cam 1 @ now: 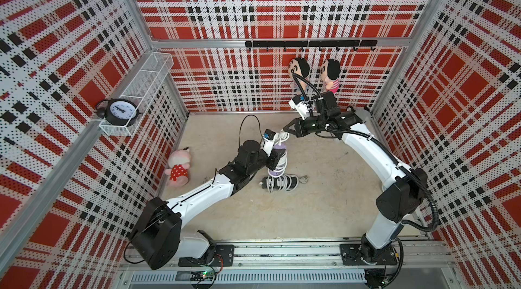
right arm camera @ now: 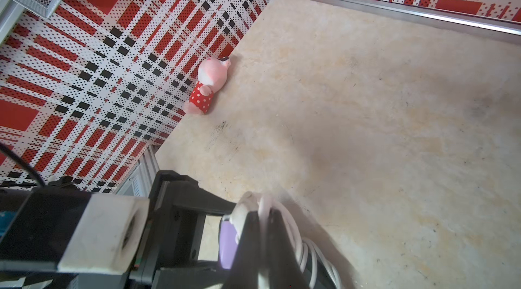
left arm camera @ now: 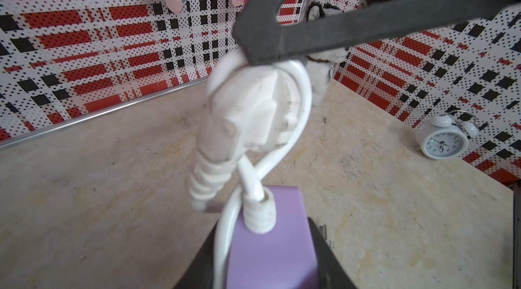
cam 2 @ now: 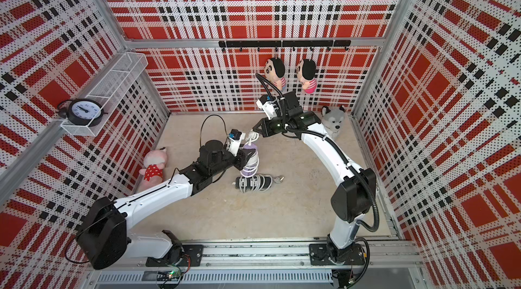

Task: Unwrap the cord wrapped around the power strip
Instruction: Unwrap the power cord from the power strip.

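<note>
A purple power strip point(cam 1: 282, 148) point(cam 2: 249, 148) stands upright above the floor, with a white cord point(cam 1: 282, 162) coiled around it. My left gripper point(cam 1: 275, 160) point(left arm camera: 265, 272) is shut on the strip's sides point(left arm camera: 270, 253). At the strip's top the white plug point(left arm camera: 248, 110) sits inside a loop of cord point(left arm camera: 300, 84). My right gripper point(cam 1: 285, 130) point(cam 2: 255, 129) point(right arm camera: 263, 217) comes in from the right and is shut on that loop of cord point(right arm camera: 293, 225) next to the plug.
A black power strip point(cam 1: 280, 183) wrapped in white cord lies on the floor just in front. A pink plush point(cam 1: 179, 166) lies by the left wall, a husky plush point(cam 2: 334, 120) sits at the back right, and a white alarm clock point(left arm camera: 442, 139) stands by the wall. Two dolls point(cam 1: 298, 70) hang at the back.
</note>
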Available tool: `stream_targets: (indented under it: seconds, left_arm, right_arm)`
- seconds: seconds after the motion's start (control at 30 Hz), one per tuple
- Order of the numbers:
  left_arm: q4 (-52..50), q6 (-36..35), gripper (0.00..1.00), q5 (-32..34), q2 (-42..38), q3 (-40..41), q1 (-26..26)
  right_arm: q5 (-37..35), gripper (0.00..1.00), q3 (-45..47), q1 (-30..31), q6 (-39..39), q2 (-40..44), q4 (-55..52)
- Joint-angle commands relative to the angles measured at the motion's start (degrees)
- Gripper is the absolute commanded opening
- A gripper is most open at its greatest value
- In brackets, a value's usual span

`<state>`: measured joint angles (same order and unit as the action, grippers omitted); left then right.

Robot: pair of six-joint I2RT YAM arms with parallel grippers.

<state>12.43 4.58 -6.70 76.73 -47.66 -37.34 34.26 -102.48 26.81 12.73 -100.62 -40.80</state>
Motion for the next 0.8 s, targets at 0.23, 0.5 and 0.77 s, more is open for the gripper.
stream_targets:
  seconds: [0.23,0.5,0.77]
  left_arm:
    - [24.8,6.3,0.0,2.5,-8.2,7.7,-0.5]
    - [38.0,14.6,0.0,0.3,-6.3,11.2,0.6]
    - [43.1,16.3,0.0,7.7,-6.7,13.2,-0.8]
  right_arm:
    - [-0.7,0.0,16.6,-4.3,14.8,6.7,14.9]
    - [2.9,0.0,26.9,-4.3,24.5,8.8,25.9]
    - [-2.3,0.0,33.0,-2.3,28.8,11.1,27.8]
